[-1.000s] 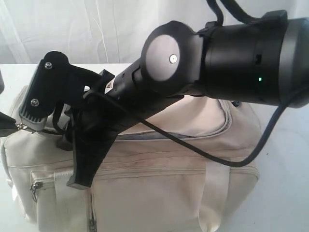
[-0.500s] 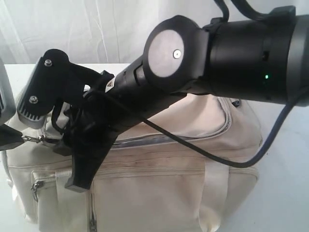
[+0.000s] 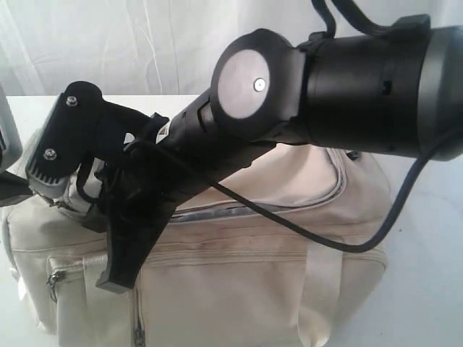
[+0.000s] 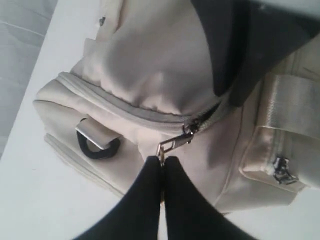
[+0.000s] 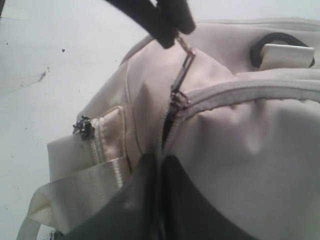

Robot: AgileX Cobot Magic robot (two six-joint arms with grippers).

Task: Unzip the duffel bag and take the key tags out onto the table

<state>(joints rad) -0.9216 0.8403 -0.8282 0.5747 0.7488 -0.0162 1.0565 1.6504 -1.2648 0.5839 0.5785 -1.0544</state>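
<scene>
I've got left jaws pinched shut on the zip pull (image 4: 172, 145), right jaws clamped on the duffel bag (image 3: 289, 275) fabric, bag on the worktop (image 4: 30, 190). If I tug off-line, the pull slips.

Duffel bag (image 3: 275, 246) on table (image 3: 427, 289), zipper pull (image 4: 172, 145) at left end, in left pincer (image 4: 162, 167)

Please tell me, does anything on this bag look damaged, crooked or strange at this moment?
Nothing looks damaged or spilled. The only unusual thing is the zipper pull of the duffel bag: it stands out straight and taut, because the left gripper pinches its end. The fabric beside it is creased.
</scene>
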